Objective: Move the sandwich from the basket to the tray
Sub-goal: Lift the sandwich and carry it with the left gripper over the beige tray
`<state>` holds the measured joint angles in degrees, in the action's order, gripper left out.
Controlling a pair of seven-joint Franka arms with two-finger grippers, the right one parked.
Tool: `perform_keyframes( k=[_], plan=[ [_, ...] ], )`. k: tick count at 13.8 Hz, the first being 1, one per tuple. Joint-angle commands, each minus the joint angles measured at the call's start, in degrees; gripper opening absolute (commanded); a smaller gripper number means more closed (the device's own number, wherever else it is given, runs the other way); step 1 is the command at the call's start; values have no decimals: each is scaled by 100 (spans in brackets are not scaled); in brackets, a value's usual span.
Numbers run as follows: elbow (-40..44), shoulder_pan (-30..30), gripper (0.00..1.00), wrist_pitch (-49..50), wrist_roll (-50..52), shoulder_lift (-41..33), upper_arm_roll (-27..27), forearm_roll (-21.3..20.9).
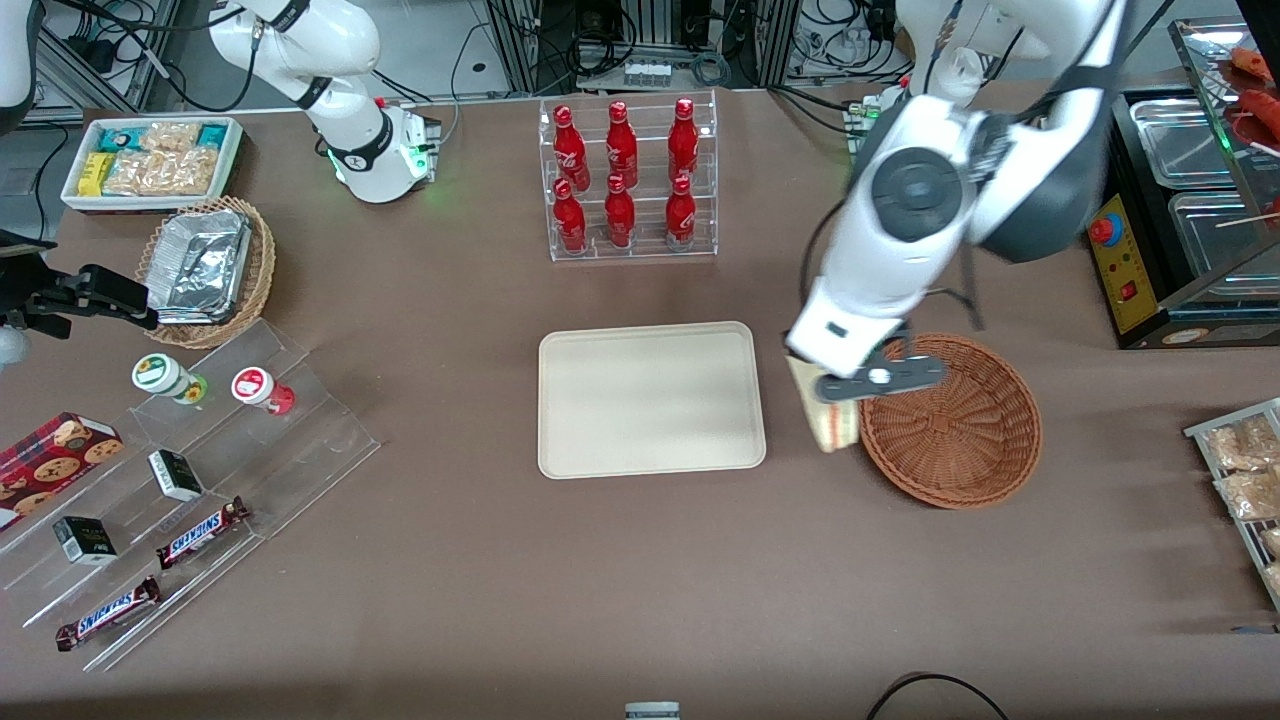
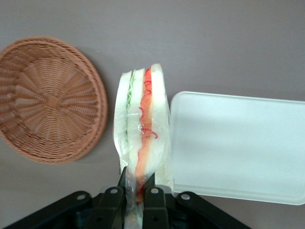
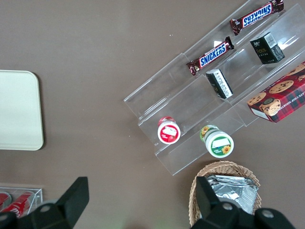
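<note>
the sandwich [image 2: 143, 129] shows pale white bread with green, orange and red filling in stripes under clear wrap. the gripper [image 2: 135, 200] above the gap between tray and basket is black, its fingers [image 2: 153, 196] black too. the basket [image 1: 955, 420] is reddish-brown woven wicker. the tray [image 1: 650, 400] is plain cream-beige. the surface [image 1: 640, 580] is dull brown. the bottles [image 1: 622, 175] are bright red.

left arm: reaching down over table | end effector [image 2: 134, 198]: fingers [image 2: 153, 200] clamped, apparently raised off surface
</note>
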<state>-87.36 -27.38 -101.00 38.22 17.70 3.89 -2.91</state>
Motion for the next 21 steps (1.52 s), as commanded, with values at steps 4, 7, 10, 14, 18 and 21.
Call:
perform_keyframes(
  k=[4, 7, 10, 14, 18, 21],
  plan=[
    [1036, -961, 0, -577, 457, 1506, -73, 9],
    [1054, -1226, 0, -965, 766, 1789, -82, 1],
    [1063, -1480, 0, -1412, 836, 2079, -82, -8],
    [1063, -1718, 0, -1484, 916, 2430, -82, -43],
    [1010, -1745, 0, -1475, 916, 2510, -82, -52],
    [1010, -1753, 38, -1475, 907, 2615, -82, -52]
  ],
)
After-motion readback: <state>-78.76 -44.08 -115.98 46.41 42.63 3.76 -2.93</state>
